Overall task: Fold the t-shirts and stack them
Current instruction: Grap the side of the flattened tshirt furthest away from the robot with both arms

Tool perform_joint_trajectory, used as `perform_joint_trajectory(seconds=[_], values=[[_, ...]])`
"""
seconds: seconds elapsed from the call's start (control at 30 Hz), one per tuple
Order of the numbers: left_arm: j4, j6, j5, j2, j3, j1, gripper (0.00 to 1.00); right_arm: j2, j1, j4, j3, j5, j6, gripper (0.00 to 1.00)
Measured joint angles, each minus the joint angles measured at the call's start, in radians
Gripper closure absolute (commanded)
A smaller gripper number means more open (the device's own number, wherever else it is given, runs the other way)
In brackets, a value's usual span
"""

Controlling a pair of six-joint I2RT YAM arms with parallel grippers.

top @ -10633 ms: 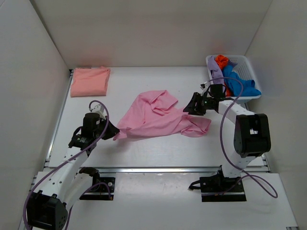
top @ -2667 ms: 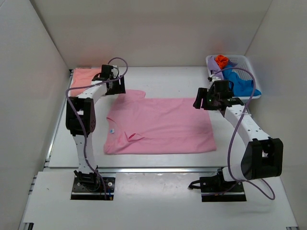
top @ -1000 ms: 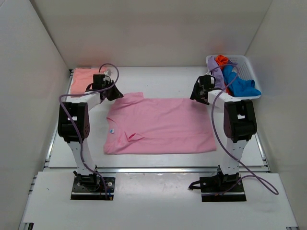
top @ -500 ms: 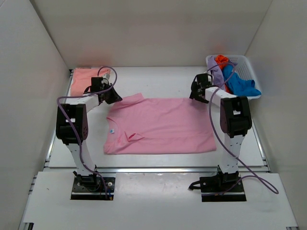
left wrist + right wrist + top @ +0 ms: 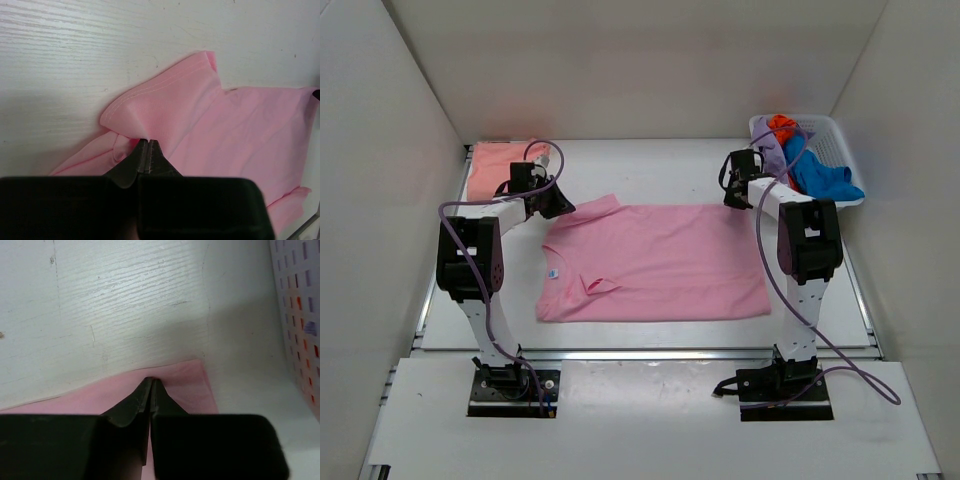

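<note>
Clamped shut, my left gripper (image 5: 148,141) is pinching the far-left sleeve of the pink shirt (image 5: 660,260), and the cloth is bunching into a small peak at my closed fingertips. My right gripper (image 5: 151,380) is also pressing shut, fingertip to fingertip, right at the hem of the shirt's far-right corner. I cannot tell whether any cloth is caught between the tips. The pink shirt is lying spread flat across the middle of the tabletop (image 5: 650,165), collar toward the left and hem toward the right, with a small wrinkle showing near the collar. A salmon shirt (image 5: 490,160) is sitting folded in the far-left corner, just beyond my left gripper and apart from the pink one. To the right, a white basket (image 5: 832,124) is standing in the far-right corner, holding blue, orange and lilac clothes, with its lattice wall showing just beside my right gripper.
</note>
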Motion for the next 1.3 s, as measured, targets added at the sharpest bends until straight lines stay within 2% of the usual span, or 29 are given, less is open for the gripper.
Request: perform_joint_trajectory(seconds=[0.1, 0.17, 0.27, 0.37, 0.63, 0.73, 0.83, 1.03, 1.17, 1.2, 1.27, 1.3], values=[[0.0, 0.0, 0.0, 0.0, 0.0, 0.0, 1.0, 0.0, -0.001, 0.003, 0.001, -0.001, -0.011, 0.98], [0.0, 0.0, 0.001, 0.0, 0.0, 0.0, 1.0, 0.0, -0.001, 0.005, 0.001, 0.0, -0.019, 0.79], [0.0, 0.0, 0.002, 0.0, 0.0, -0.001, 1.0, 0.0, -0.002, 0.007, 0.001, 0.003, -0.021, 0.64], [0.0, -0.001, 0.003, 0.0, 0.0, -0.002, 1.0, 0.0, -0.008, -0.014, 0.011, 0.003, -0.014, 0.58], [0.0, -0.005, 0.006, 0.0, 0.0, -0.002, 1.0, 0.055, -0.022, -0.07, 0.121, -0.002, 0.003, 0.56], [0.0, -0.005, 0.007, 0.0, 0.0, 0.0, 1.0, 0.062, -0.024, -0.083, 0.121, -0.013, 0.008, 0.5], [0.0, -0.005, 0.007, 0.0, 0.0, 0.0, 1.0, 0.064, -0.022, -0.092, 0.121, -0.033, 0.011, 0.48], [0.0, -0.013, 0.007, 0.0, 0.0, 0.0, 1.0, 0.064, -0.026, -0.106, 0.12, -0.054, 0.03, 0.6], [0.0, -0.021, 0.008, 0.0, 0.0, 0.0, 1.0, 0.064, -0.034, -0.11, 0.117, -0.067, 0.036, 0.79], [0.0, -0.022, 0.01, 0.0, 0.0, 0.0, 1.0, 0.064, -0.037, -0.11, 0.115, -0.071, 0.035, 0.8], [0.0, -0.023, 0.012, 0.0, 0.0, 0.0, 1.0, 0.064, -0.039, -0.109, 0.113, -0.081, 0.037, 1.0], [0.0, -0.023, 0.014, 0.0, 0.0, 0.0, 1.0, 0.064, -0.039, -0.109, 0.113, -0.087, 0.033, 1.0]])
